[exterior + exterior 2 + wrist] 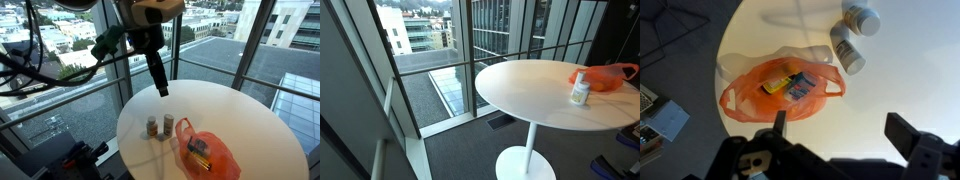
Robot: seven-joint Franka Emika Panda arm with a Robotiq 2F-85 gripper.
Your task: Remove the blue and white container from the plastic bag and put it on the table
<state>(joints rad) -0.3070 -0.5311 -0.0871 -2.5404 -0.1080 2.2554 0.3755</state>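
Note:
An orange plastic bag [750,98] lies open on the round white table [900,80]. Inside it I see the blue and white container [804,88] next to a yellow item [777,83]. The bag also shows in both exterior views [212,157] [607,76]. My gripper [840,130] is open and empty, high above the table and off to one side of the bag. In an exterior view it [162,88] hangs above the table's far part, well apart from the bag.
Two small upright bottles [848,52] [862,18] stand on the table beside the bag; they show in an exterior view [152,127] [168,125]. One bottle [580,90] shows in front of the bag. Glass walls surround the table.

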